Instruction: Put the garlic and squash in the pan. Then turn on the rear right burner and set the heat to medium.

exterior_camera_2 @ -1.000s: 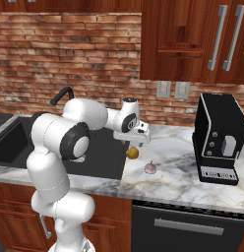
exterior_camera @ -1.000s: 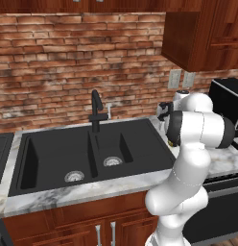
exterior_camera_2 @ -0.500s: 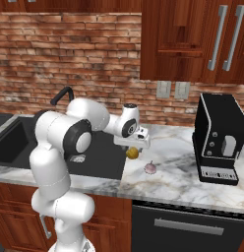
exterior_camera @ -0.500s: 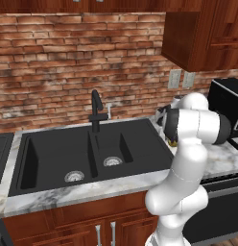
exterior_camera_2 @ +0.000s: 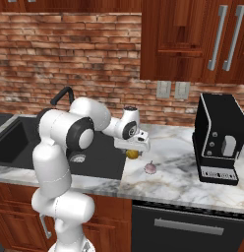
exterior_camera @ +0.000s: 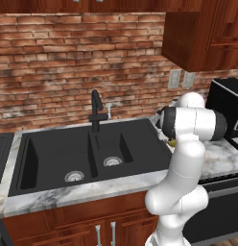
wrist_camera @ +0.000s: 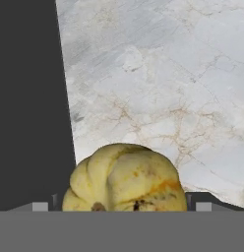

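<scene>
Where the black sink (exterior_camera_2: 102, 157) meets the marble surface (exterior_camera_2: 183, 167), the hand (exterior_camera_2: 132, 147) hangs wide open over the squash (exterior_camera_2: 132, 154), gripping nothing; just right of it the garlic (exterior_camera_2: 150, 168) lies on the surface.

Tabletop (exterior_camera_2: 183, 172) is seen as polished grey-veined marble. Sink (exterior_camera: 58, 158) is rendered matt black, smooth. Squash (wrist_camera: 125, 179) skin is shown ribbed, waxy yellow with orange-brown blotches. Garlic (exterior_camera_2: 150, 168) looks papery, pinkish-white. Wall (exterior_camera: 68, 62) is rough red brick; cabinets (exterior_camera_2: 193, 39) are finished in glossy dark wood. Arm shell (exterior_camera_2: 60, 147) is glossy white plastic.
</scene>
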You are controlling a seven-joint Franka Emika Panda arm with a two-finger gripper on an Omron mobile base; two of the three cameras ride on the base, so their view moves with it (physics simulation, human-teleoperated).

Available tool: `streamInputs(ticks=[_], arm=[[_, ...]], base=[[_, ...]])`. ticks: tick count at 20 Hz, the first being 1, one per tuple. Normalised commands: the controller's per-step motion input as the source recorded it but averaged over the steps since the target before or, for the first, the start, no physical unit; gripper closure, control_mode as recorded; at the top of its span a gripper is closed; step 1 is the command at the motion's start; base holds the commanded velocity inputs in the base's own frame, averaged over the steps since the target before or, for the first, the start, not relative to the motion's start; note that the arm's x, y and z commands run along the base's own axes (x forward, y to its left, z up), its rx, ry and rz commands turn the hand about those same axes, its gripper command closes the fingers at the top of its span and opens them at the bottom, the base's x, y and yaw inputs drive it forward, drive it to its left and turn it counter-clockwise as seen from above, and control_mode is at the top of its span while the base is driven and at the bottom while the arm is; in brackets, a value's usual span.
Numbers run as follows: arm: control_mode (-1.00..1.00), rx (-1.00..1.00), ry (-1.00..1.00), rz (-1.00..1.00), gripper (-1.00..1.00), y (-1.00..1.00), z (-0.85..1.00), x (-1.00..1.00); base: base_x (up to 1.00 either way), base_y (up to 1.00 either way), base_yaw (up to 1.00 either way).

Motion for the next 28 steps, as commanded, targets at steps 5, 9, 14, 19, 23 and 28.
streamInputs(ticks=[5, 9, 14, 19, 23, 28], arm=[[-1.0, 0.0, 0.0, 0.0, -1.0, 0.0, -0.05, 0.0], [-1.0, 0.0, 0.0, 0.0, 1.0, 0.0, 0.0, 0.0], [-1.0, 0.0, 0.0, 0.0, 1.0, 0.0, 0.0, 0.0], [-1.0, 0.0, 0.0, 0.0, 1.0, 0.17, 0.1, -0.17], [-1.0, 0.0, -0.01, 0.0, 1.0, 0.25, 0.66, -0.33], [-1.0, 0.0, -0.01, 0.0, 1.0, 0.34, 0.93, -0.23]], base=[[0.0, 0.0, 0.0], [0.0, 0.0, 0.0], [0.0, 0.0, 0.0], [0.0, 0.0, 0.0], [0.0, 0.0, 0.0], [0.0, 0.0, 0.0]])
